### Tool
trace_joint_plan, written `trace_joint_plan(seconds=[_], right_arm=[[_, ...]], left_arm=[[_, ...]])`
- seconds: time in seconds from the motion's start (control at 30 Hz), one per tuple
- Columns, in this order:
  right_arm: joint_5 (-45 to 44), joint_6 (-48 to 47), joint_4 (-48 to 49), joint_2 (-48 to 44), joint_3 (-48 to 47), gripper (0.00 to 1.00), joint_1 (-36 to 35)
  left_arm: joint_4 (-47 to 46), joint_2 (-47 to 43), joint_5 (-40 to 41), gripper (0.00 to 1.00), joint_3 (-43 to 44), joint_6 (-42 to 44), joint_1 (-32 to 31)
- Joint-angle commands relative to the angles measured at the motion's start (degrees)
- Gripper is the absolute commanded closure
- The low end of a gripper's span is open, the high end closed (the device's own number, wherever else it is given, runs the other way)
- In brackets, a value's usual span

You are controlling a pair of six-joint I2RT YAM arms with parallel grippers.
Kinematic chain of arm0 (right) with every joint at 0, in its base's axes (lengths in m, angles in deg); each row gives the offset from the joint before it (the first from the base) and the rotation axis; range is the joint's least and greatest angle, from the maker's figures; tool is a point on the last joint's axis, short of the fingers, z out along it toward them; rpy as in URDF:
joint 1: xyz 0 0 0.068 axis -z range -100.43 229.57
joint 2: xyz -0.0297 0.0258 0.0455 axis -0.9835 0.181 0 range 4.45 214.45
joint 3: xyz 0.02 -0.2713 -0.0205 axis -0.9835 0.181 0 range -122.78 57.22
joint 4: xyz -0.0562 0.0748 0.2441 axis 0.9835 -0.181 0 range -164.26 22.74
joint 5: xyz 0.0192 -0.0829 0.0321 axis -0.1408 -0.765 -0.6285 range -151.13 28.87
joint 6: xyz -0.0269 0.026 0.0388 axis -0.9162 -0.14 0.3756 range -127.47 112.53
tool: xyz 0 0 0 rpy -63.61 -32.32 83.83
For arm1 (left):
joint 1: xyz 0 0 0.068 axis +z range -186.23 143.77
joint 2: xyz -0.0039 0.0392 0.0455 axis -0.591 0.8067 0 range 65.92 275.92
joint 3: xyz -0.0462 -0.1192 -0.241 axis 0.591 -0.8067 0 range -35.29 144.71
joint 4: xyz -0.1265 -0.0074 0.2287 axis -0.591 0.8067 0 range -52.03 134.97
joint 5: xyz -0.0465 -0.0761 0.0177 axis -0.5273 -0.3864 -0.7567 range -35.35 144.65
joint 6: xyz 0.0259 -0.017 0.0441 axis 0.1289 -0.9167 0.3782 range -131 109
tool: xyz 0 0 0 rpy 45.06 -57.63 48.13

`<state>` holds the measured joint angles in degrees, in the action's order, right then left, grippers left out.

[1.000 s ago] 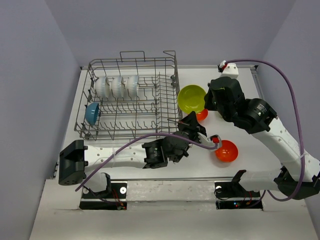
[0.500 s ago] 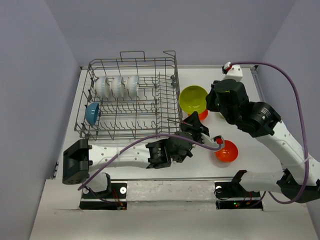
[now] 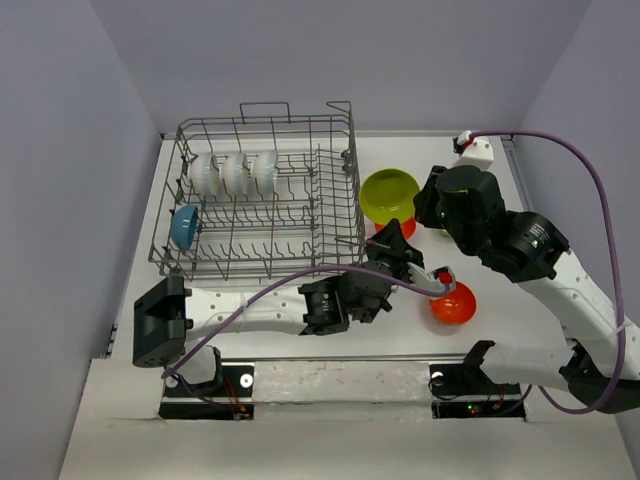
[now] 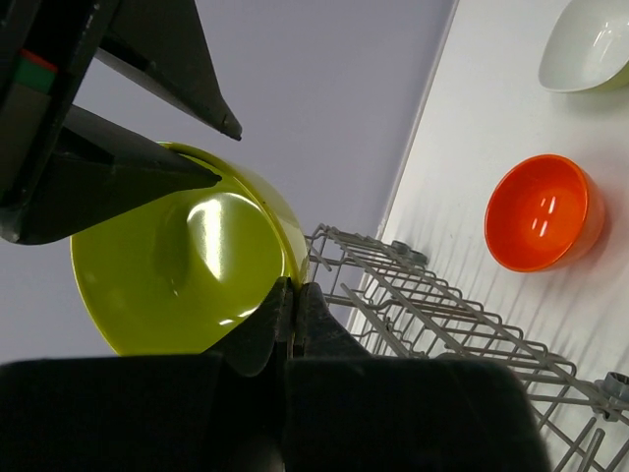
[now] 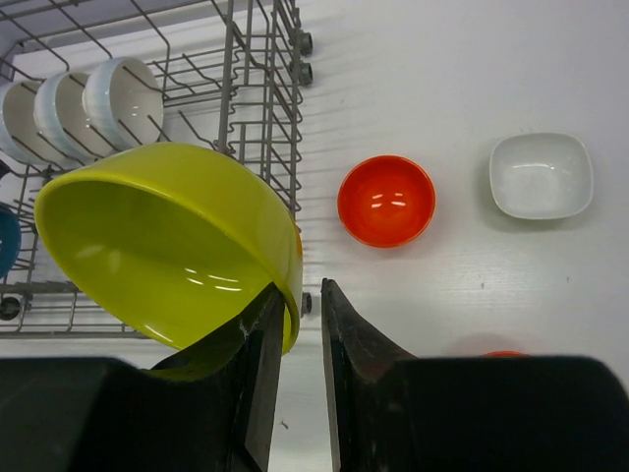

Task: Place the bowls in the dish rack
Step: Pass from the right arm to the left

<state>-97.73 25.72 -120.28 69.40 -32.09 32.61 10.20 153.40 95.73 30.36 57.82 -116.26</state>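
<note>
Yellow-green and glossy, the bowl (image 3: 388, 192) hangs above the desk (image 3: 400, 150), just right of the rack (image 3: 230, 122), caught between both hands. The left hand (image 4: 295, 295), reaching low across from the near edge, is pressed together on the bowl's rim. The right hand (image 5: 303, 293) comes in from the right, its fingers a little spread astride the rim. The bowl looks light, stiff, slick and breakable; a thin rim pinch may pivot, so a deeper hold on the wall seems safer. Beyond, three white bowls (image 3: 235, 172) and a blue one (image 3: 185, 225) stand in the rack.
</note>
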Motion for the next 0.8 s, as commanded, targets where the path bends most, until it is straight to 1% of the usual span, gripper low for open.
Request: trace_joint_plan(seconds=[0.0,0.1,0.2,0.77], right_arm=[[-1.6,0.7,1.1,-1.3,0.7,0.72,-0.1],[-1.8,0.6,1.2,-1.4,0.8,0.71,-0.1],[-2.0,0.6,1.2,-1.6,0.9,0.67,-0.1],[-2.2,0.3,1.5,-2.3,1.2,0.65,-0.1]], left_arm=[[-5.9,-0.7,2.6,1.0,3.3,2.2,-0.4],[-6.1,-0.6,2.6,1.0,3.3,2.4,-0.4],[-6.2,-0.6,2.6,1.0,3.0,2.6,-0.6],[-6.4,-0.2,3.0,1.0,3.0,2.8,-0.7]])
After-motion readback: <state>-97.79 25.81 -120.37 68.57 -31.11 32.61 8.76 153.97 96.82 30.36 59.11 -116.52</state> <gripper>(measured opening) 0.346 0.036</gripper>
